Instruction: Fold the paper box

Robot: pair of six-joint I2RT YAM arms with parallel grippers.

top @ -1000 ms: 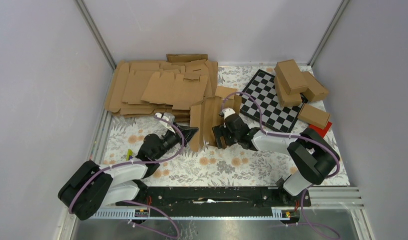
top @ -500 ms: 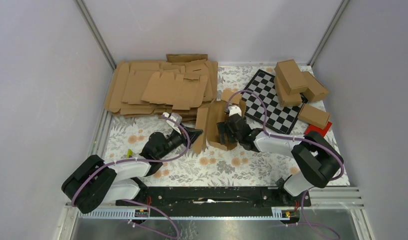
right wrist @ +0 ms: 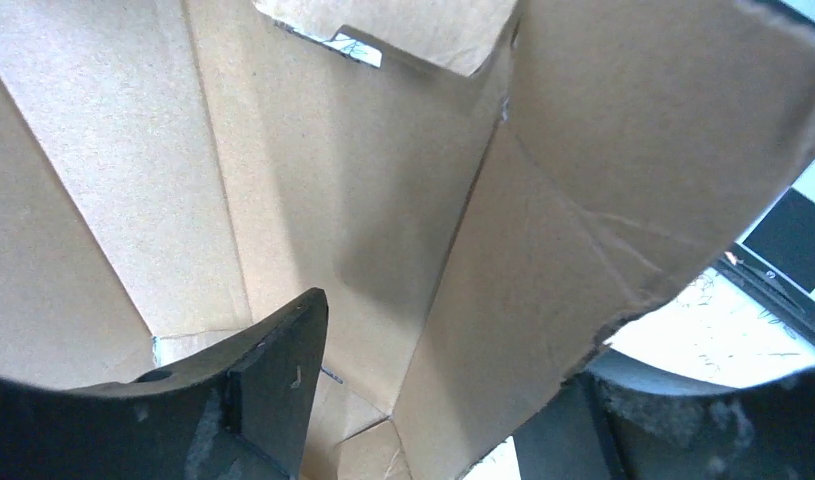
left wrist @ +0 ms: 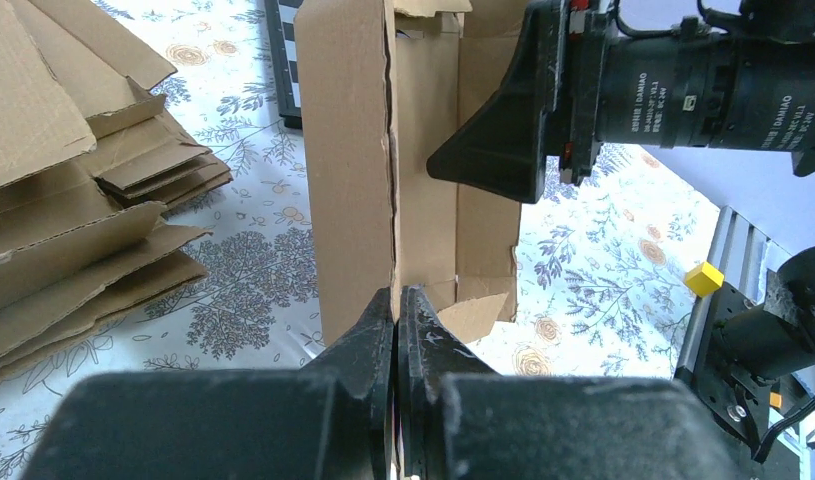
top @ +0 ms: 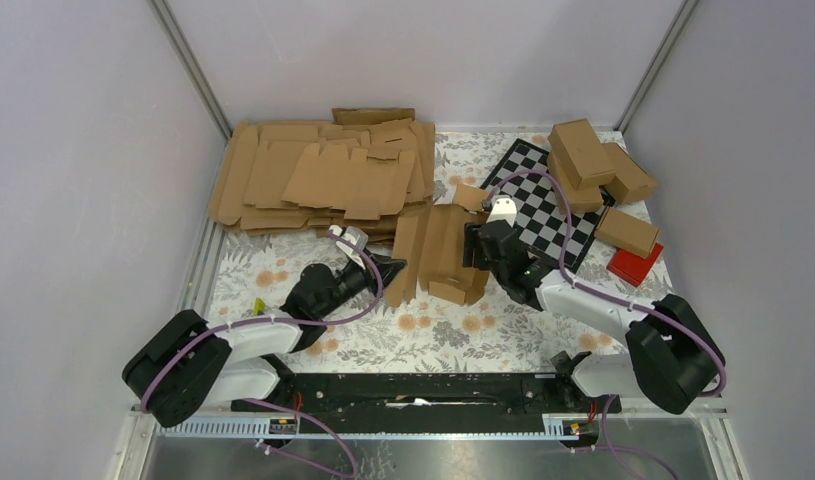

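Observation:
The paper box (top: 445, 250) stands half-formed on the flowered table, its walls upright and its end flaps loose. My left gripper (top: 391, 268) is shut on the near edge of the box's left wall (left wrist: 353, 180), pinched between the fingertips (left wrist: 378, 318). My right gripper (top: 475, 246) reaches in from the right, and its dark finger (left wrist: 493, 160) shows inside the carton. In the right wrist view the paper box (right wrist: 323, 180) fills the frame. The right gripper (right wrist: 438, 395) is open, straddling a slanted wall, with one finger (right wrist: 273, 380) inside and the other largely hidden behind that wall.
A heap of flat brown blanks (top: 323, 175) lies at the back left. A checkerboard (top: 543, 210) lies at the back right, with folded cartons (top: 588, 160) and a red block (top: 635, 266) beside it. The arm bases and a metal rail (top: 423, 392) line the near edge.
The right gripper has swung right and back toward the checkerboard, its jaws narrowing. The box has opened up and shifted right with it. The left gripper has kept its pinch and followed slightly.

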